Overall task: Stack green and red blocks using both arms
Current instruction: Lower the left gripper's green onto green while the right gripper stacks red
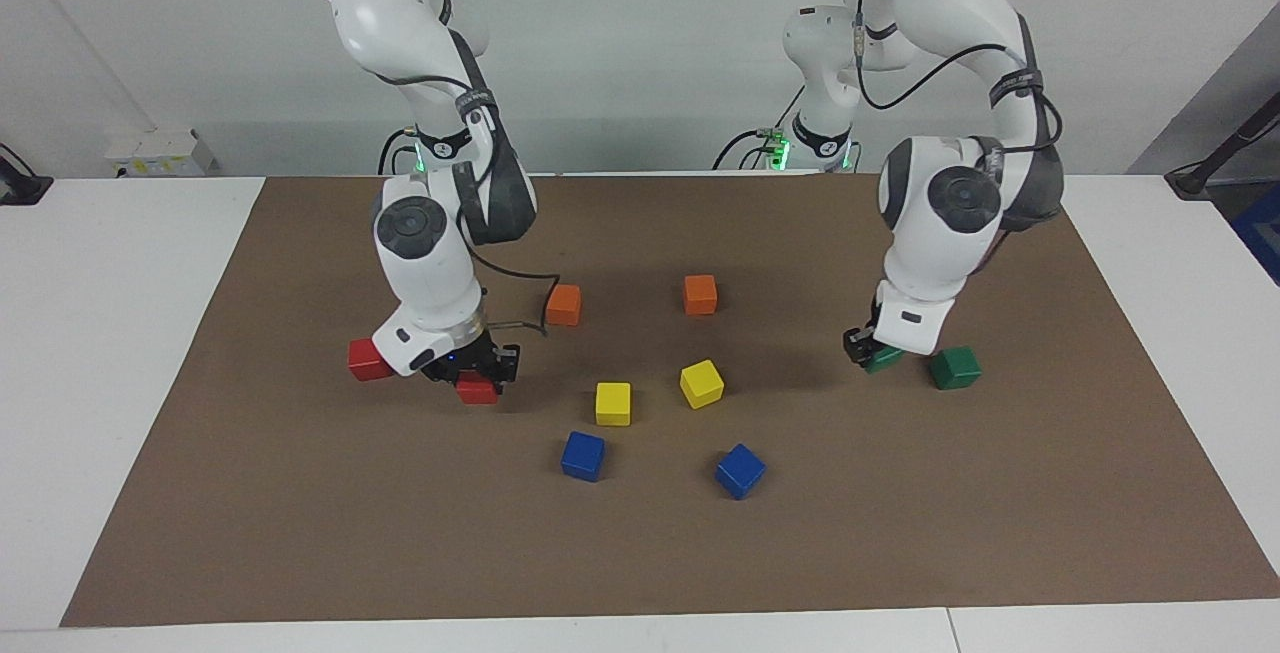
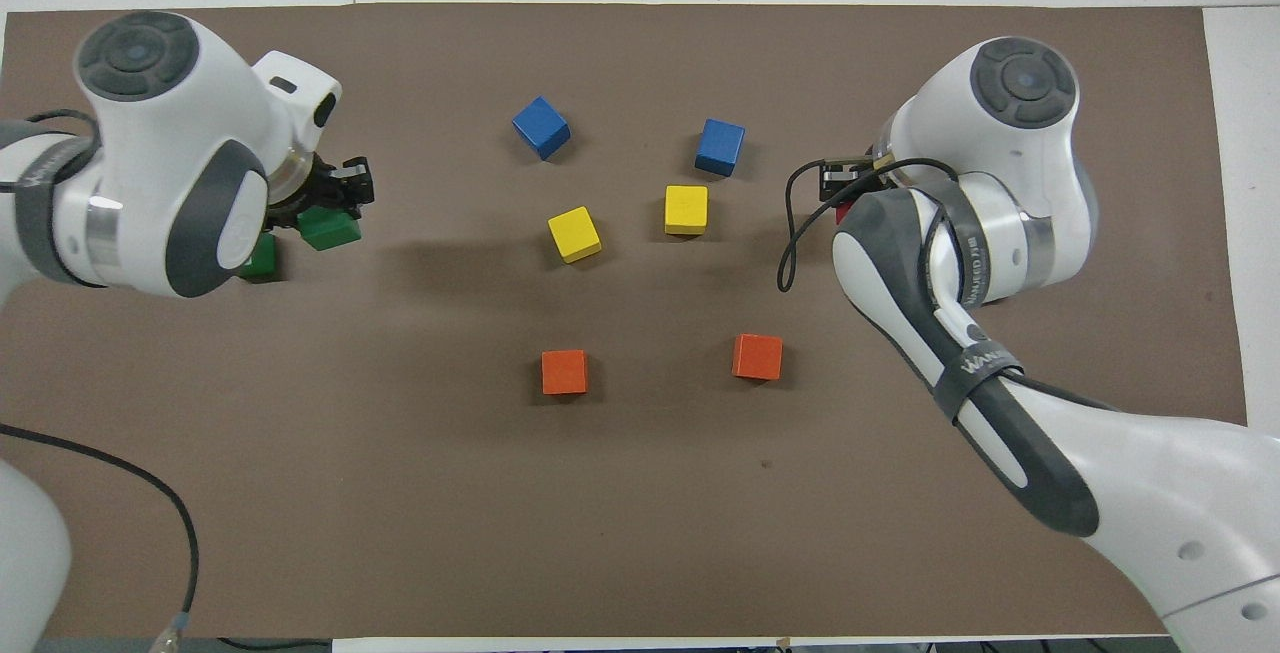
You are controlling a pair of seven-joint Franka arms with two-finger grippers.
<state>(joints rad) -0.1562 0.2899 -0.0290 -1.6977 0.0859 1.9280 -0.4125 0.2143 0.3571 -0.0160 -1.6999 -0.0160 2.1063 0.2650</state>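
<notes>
My right gripper (image 1: 478,374) is raised over the brown mat and shut on a red block (image 1: 477,392), which is held clear of the mat. A second red block (image 1: 367,360) sits beside it, toward the right arm's end. My left gripper (image 1: 870,355) is shut on a green block (image 1: 888,361), also raised over the mat. The other green block (image 1: 955,368) lies beside it, toward the left arm's end. In the overhead view the left gripper (image 2: 337,193) stands over the held green block (image 2: 329,230). There the right gripper (image 2: 840,191) shows only a sliver of red block (image 2: 843,214).
Between the two arms on the brown mat (image 1: 300,533) lie two orange blocks (image 1: 563,304) (image 1: 700,294), two yellow blocks (image 1: 613,403) (image 1: 701,383) and two blue blocks (image 1: 582,455) (image 1: 740,470). White table surrounds the mat.
</notes>
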